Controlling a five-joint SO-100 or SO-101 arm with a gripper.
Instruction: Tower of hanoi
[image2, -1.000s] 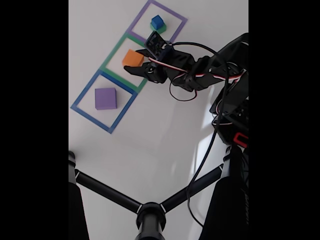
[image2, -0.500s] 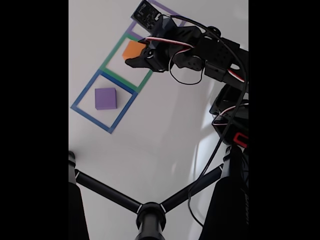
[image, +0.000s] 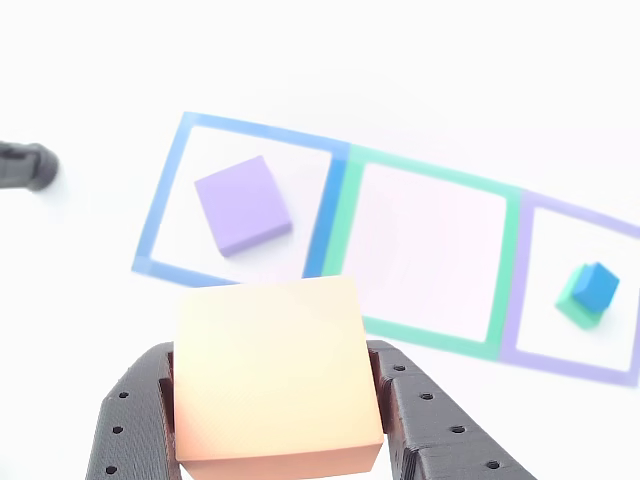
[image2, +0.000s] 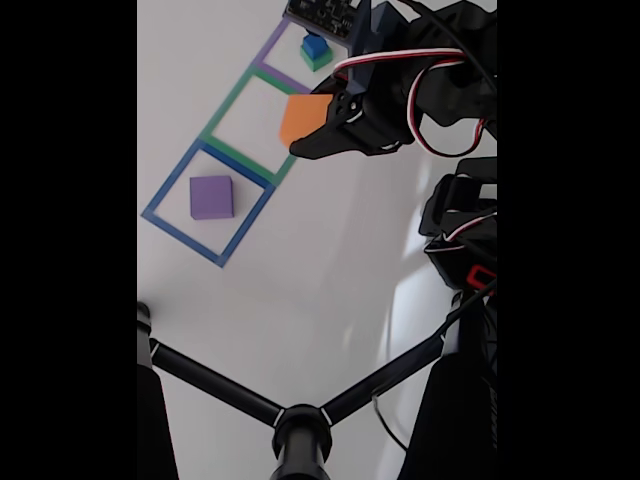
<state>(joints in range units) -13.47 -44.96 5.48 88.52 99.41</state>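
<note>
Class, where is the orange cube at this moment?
The orange cube is clamped in the end effector, raised off the table above the empty green square, in the fixed view between the blue and purple squares.

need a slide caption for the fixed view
Tool lifts orange cube above empty green taped square.

A plain white table (image2: 300, 290) spreads under bright, even light, with a soft glare patch toward the right of the fixed view. A black tripod (image2: 300, 430) stands at the bottom of that view, its legs branching up across the table. Black bars border that view.
</note>
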